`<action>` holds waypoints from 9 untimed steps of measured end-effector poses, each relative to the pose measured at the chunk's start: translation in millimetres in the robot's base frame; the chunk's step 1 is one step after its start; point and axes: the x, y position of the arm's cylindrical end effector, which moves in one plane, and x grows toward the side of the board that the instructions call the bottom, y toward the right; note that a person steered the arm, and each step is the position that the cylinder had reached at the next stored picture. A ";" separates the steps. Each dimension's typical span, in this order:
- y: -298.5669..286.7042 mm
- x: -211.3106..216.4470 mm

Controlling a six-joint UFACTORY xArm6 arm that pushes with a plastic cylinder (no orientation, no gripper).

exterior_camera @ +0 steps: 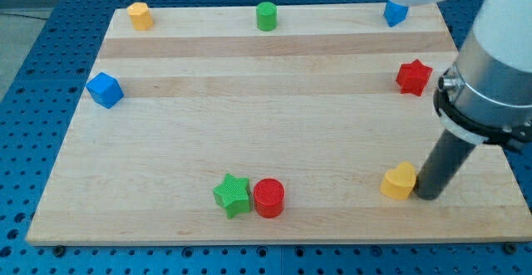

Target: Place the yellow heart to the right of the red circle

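The yellow heart (400, 180) lies on the wooden board near the view's bottom right. My tip (430, 195) stands right against the heart's right side, touching or nearly so. The red circle (268, 198) sits near the view's bottom centre, well to the left of the heart. A green star (232, 195) touches the red circle's left side.
A red star (413, 76) sits at the right edge. A blue block (394, 13), a green cylinder (266, 16) and a yellow-orange block (140, 15) line the top edge. A blue cube (105, 90) is at the left. The board's edge (274, 235) runs along the bottom.
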 end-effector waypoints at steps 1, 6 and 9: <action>-14.2 -15.9; -140.4 9.6; 4.1 -56.6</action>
